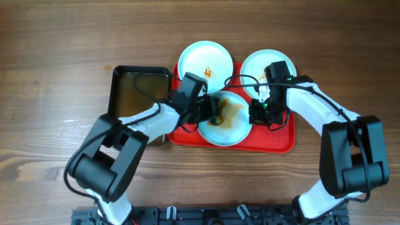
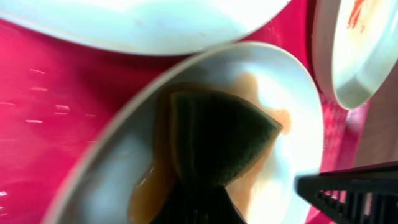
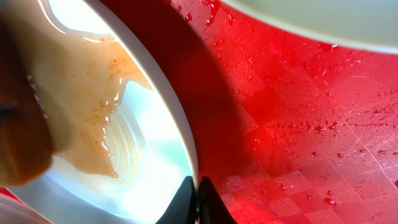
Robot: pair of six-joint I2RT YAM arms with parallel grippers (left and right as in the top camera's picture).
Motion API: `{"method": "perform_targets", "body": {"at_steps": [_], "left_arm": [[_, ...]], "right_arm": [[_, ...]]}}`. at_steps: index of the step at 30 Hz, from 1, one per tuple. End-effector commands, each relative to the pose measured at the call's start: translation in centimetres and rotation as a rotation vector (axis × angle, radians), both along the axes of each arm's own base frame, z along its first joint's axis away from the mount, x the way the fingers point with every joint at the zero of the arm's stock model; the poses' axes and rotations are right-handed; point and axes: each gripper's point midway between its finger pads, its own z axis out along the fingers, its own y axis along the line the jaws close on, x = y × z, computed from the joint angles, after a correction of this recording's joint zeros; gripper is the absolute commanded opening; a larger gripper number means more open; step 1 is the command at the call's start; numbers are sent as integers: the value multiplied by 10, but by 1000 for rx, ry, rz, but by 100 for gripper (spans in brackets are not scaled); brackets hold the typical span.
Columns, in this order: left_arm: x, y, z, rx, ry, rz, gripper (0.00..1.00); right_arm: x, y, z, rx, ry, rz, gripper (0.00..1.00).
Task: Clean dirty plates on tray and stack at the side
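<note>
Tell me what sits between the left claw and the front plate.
A dark green sponge, held by the left claw and pressed into brown liquid on the front plate. The left wrist view shows it clearest.

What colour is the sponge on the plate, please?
Dark green sponge, clearest in the left wrist view.

Overhead: the left gripper (image 1: 214, 117) covers part of the front plate (image 1: 237, 129), and its jaw state cannot be resolved. The left arm hides part of the tray's (image 1: 275, 140) left rim.

Left wrist: the sponge (image 2: 217, 143) is blurred and its base is cut off at the bottom edge. All plates are cropped.

Right wrist: only the right gripper (image 3: 198, 190) tips show. A blurred brown mass (image 3: 22, 149) at the left is unidentifiable.
</note>
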Motion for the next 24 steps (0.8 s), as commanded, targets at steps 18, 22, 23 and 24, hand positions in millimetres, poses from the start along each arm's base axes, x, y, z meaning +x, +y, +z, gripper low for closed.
{"method": "perform_targets", "body": {"at_steps": [18,22,23,24], "left_arm": [[23,167,70,486,-260,38,4],[22,190,38,539,-156,66,4],[21,193,29,547,-129,65,4],[19,196,19,562,-102,64,4]], "right_arm": [[-6,-1,-7,-6,32,-10,5],[-7,-1,-7,-6,34,-10,4],[-7,-1,-7,-6,35,-10,4],[-7,-1,-7,-6,35,-10,4]]}}
